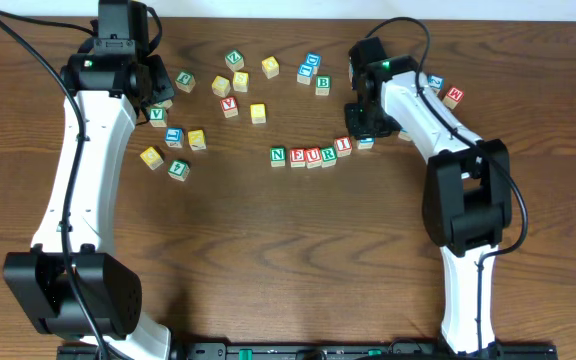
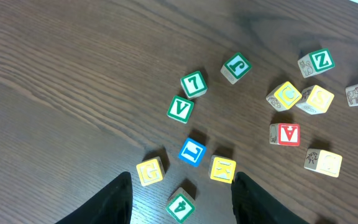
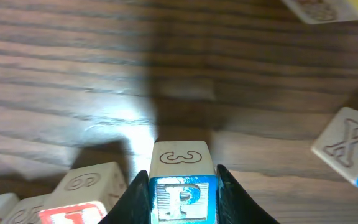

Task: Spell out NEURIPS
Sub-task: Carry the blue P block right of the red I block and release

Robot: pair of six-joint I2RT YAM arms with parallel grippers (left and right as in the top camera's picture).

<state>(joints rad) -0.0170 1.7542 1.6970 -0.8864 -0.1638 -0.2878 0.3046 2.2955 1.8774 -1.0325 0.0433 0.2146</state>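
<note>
A row of letter blocks reads N [image 1: 278, 155], E [image 1: 296, 157], U [image 1: 313, 157], R [image 1: 328, 154], I [image 1: 343, 146] at mid table. My right gripper [image 1: 364, 128] is opening to let go of a blue P block [image 3: 183, 198], set down just right of the red I block [image 3: 73, 214]; the P block also shows in the overhead view [image 1: 366, 143]. My left gripper [image 2: 182, 179] is open and empty, high above loose blocks at the left, with a green 4 block [image 2: 180, 206] between its fingers far below.
Loose blocks lie under the left gripper: yellow G [image 2: 150, 171], blue L [image 2: 192, 151], yellow K [image 2: 222, 168], green V [image 2: 180, 109], red A [image 2: 284, 134]. More blocks sit at the table's back [image 1: 313, 72]. An X block [image 3: 347, 146] lies right of the P.
</note>
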